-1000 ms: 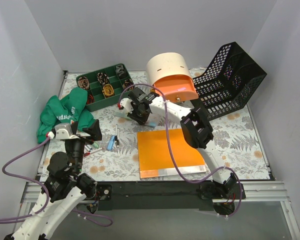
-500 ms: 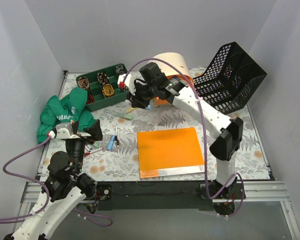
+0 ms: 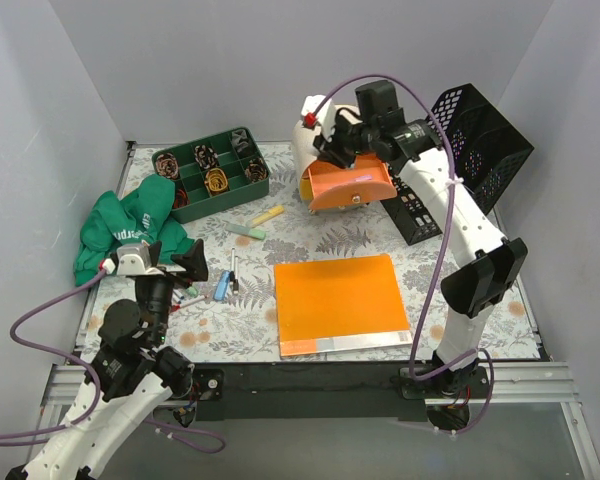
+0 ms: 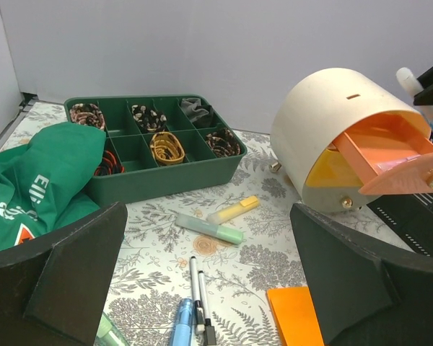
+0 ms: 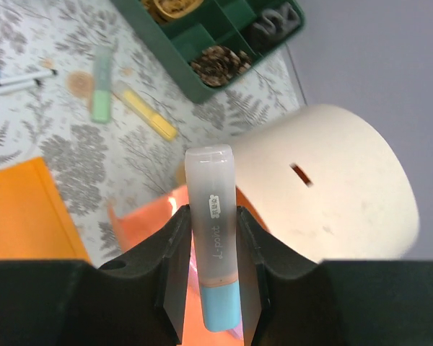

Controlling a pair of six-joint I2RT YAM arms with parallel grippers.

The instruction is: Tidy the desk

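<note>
The desk (image 3: pixel 450 290) has a pale fern-and-flower print. My right gripper (image 3: pixel 330 138) is shut on a blue highlighter with a frosted cap (image 5: pixel 209 180) and holds it above the open orange drawer (image 3: pixel 345 185) of a cream round organizer (image 4: pixel 325 122). The wrist view shows the jaws (image 5: pixel 211 238) pressing both sides of the highlighter, with the drawer (image 5: pixel 141 223) below. My left gripper (image 3: pixel 175 262) is open and empty over the desk's left part. Ahead of it lie a green highlighter (image 4: pixel 209 228), a yellow highlighter (image 4: pixel 233 210), two thin pens (image 4: pixel 196 288) and a blue pen (image 4: pixel 182 324).
An orange folder (image 3: pixel 340 300) lies near the front middle. A green compartment tray (image 3: pixel 212 172) holding small items stands at the back left. A green cloth (image 3: pixel 130 225) is heaped at the left edge. A black mesh basket (image 3: pixel 470 150) leans at the back right.
My right arm has risen from the desk's middle and swung back and right, carrying the blue highlighter to above the orange drawer. The left arm has barely moved.
</note>
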